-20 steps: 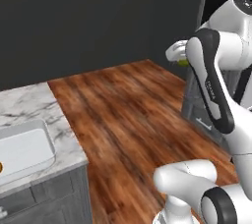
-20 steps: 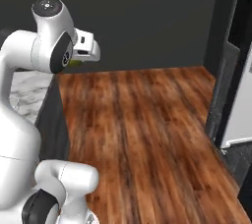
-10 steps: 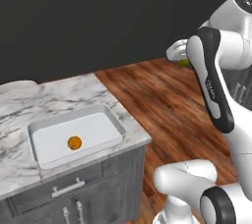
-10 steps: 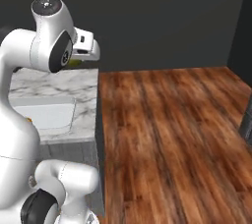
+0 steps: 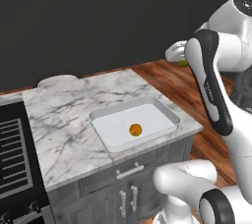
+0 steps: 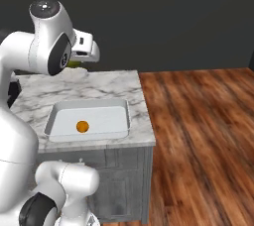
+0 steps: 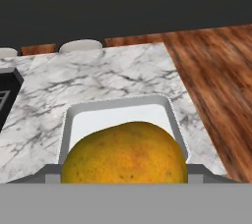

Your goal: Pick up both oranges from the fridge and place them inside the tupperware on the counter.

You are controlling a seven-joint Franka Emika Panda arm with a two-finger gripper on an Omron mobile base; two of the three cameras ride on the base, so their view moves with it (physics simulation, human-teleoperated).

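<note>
My gripper [image 5: 180, 54] is shut on the duller yellow-green orange [image 5: 183, 63], held high above the wooden floor to the right of the counter [image 5: 64, 120]. From the other side, this gripper [image 6: 82, 53] and its orange [image 6: 74, 63] hang over the counter's far edge. Up close the held orange [image 7: 125, 156] hides the fingertips. The white tupperware [image 5: 100, 115] sits on the counter near its right end, with the bright orange [image 5: 135, 129] lying inside. The tupperware [image 6: 89, 104] and bright orange [image 6: 82, 127] also show in the right base view. In the hand view the tupperware [image 7: 118, 106] lies straight ahead. The fridge is out of view.
A black grated stovetop [image 5: 10, 144] borders the counter on the left. A white round stool seat stands behind the counter's back edge. Wooden floor [image 6: 198, 121] stretches right of the counter. A dark wall stands behind.
The whole picture has shifted: the base moved, bringing the counter and tupperware from the edge to the middle. The arm keeps the same pose with the orange in its grip.
</note>
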